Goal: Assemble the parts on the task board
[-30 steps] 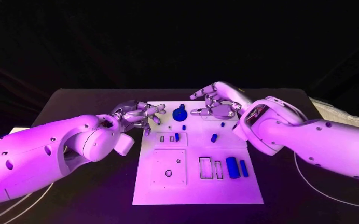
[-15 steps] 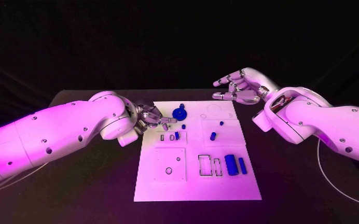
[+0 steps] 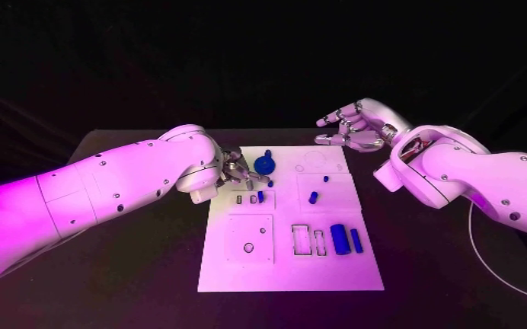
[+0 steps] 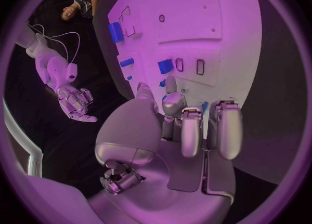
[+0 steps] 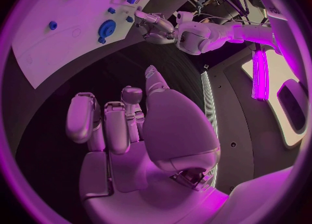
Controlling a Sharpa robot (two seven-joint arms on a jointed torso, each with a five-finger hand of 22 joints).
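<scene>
The white task board (image 3: 291, 268) lies mid-table. A round blue part (image 3: 265, 166) with a knob stands near its far left, with small blue parts (image 3: 312, 198) in the middle and two bigger blue blocks (image 3: 340, 239) lower right. My left hand (image 3: 237, 171) hovers over the board's far left edge, just left of the round part, fingers loosely bent and nothing seen in them. In the left wrist view my left hand (image 4: 185, 125) points at the board (image 4: 228, 37). My right hand (image 3: 353, 132) hangs off the far right corner, fingers apart, palm empty (image 5: 130, 125).
Black table (image 3: 439, 268) surrounds the board. Several outlined slots (image 3: 300, 243) on the board stand unfilled. A cable (image 3: 477, 253) curves along the table's right side. In the right wrist view the board (image 5: 59, 42) and my left hand (image 5: 156, 24) lie ahead.
My right hand has left the board's far side and moved off past its right corner. My left arm swung inward, bringing the hand closer to the round blue part with fingers more bent.
</scene>
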